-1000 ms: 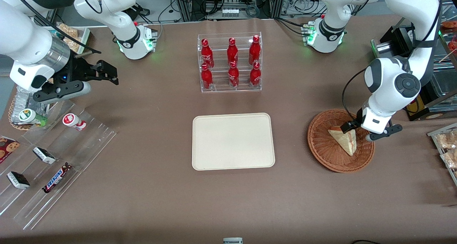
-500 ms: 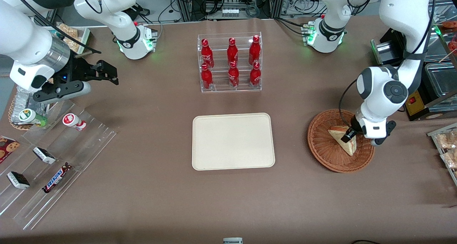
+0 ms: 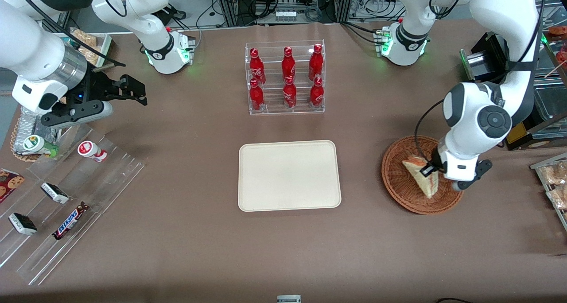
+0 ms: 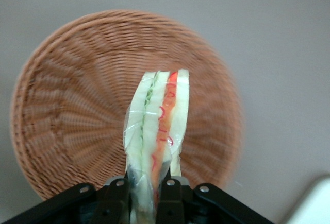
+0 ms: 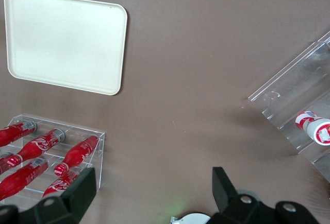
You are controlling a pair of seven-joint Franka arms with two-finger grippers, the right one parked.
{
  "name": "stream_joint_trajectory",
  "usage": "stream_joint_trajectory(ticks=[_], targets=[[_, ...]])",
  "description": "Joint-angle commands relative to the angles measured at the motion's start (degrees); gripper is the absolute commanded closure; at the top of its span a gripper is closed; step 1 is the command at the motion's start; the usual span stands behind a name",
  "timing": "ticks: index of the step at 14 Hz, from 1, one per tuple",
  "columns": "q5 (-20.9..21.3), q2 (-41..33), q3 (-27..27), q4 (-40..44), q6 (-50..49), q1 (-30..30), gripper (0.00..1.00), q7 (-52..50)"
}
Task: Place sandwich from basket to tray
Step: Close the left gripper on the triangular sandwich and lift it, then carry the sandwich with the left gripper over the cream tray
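Wicker fills the wrist camera: the reddish-brown basket [image 4: 124, 105] sits below the gripper [image 4: 147, 188], and the sandwich [image 4: 157, 131] stands on edge between the two black fingers [image 4: 117, 195], which are closing on its bread faces. You can read the filling straight down the cut edge, green toward one slice, red-orange toward the other, all under clear wrap. That's the sensible way to hold it: squeezing across the flat sides keeps the layers together.

From the front, the gripper [image 3: 429, 170] hovers over the basket [image 3: 398, 179], at the working arm's end of the tabletop [image 3: 186, 250], with the sandwich [image 3: 418, 174] pinched in it and tilted, its point aimed nearer the camera. It looks still at rest on the weave, not yet lifted.

My read: grasp closing, lift and carry not yet begun. The cream tray [image 3: 289, 175] lies flat and bare at mid-table, well apart from the basket, nearer the camera than the rack of red bottles [image 3: 285, 79]. Clearing the basket rim first seems wise, since soft bread could slip or crush if dragged.
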Motion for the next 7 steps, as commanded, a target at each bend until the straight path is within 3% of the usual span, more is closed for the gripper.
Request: stream_joint_trajectory(ticks=[1, 7], targets=[[-0.4, 6.2, 0.5, 9.3, -2.3, -8.4, 0.98, 0.9], [-0.2, 19.7, 0.6, 25.3, -1.9, -24.4, 0.97, -5.9]])
